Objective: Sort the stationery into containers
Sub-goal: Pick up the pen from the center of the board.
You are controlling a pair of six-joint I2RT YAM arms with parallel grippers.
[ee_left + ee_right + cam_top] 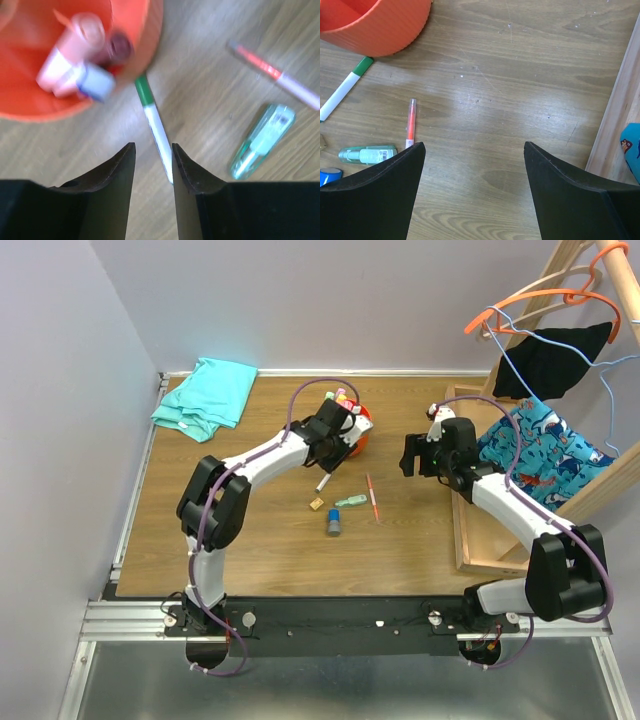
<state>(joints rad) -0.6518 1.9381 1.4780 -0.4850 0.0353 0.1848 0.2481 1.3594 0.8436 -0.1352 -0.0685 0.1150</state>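
Observation:
The round orange-red organiser (362, 427) stands at mid-table and holds several highlighters and markers (75, 60). My left gripper (335, 446) hovers at its near side, jaws a narrow gap apart and empty (152, 147). A white marker with a green cap (155, 120) lies on the table just beyond the fingertips. An orange-red pen (373, 497), a green highlighter (350, 501), a tan block (316, 504) and a blue-grey cylinder (334, 525) lie nearby. My right gripper (408, 455) is wide open and empty (474, 145) above bare wood to the right of the pen (411, 122).
A teal folded cloth (205, 390) lies at the back left. A large wooden tray (478, 540) with blue patterned fabric (545, 450) stands on the right, under a wooden rack with hangers (560, 295) and a black cloth.

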